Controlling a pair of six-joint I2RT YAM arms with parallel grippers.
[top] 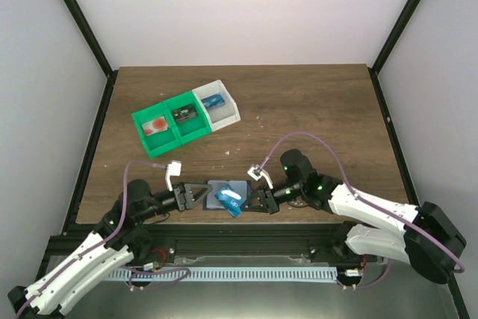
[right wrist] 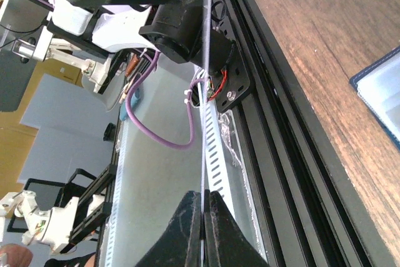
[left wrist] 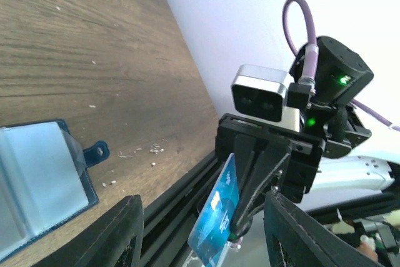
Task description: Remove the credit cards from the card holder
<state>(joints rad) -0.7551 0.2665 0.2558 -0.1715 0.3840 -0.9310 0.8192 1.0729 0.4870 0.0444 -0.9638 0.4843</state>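
My right hand [top: 246,201] pinches a blue credit card [top: 229,201] clear of the card holder [top: 222,186]. The holder lies open at the bench's [top: 314,110] near edge, beside my half-open, empty left hand [top: 202,196]. Extraction looks done, so next I should pass the card to my left hand.

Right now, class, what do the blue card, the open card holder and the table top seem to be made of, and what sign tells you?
Blue card: probably thin stiff plastic with a glossy print; it stays flat while pinched.
Card holder: likely leather or imitation, with a matt navy rim and paler lining; unsure which.
Table top: wood or wood-look laminate, with brown grain and a matt finish.
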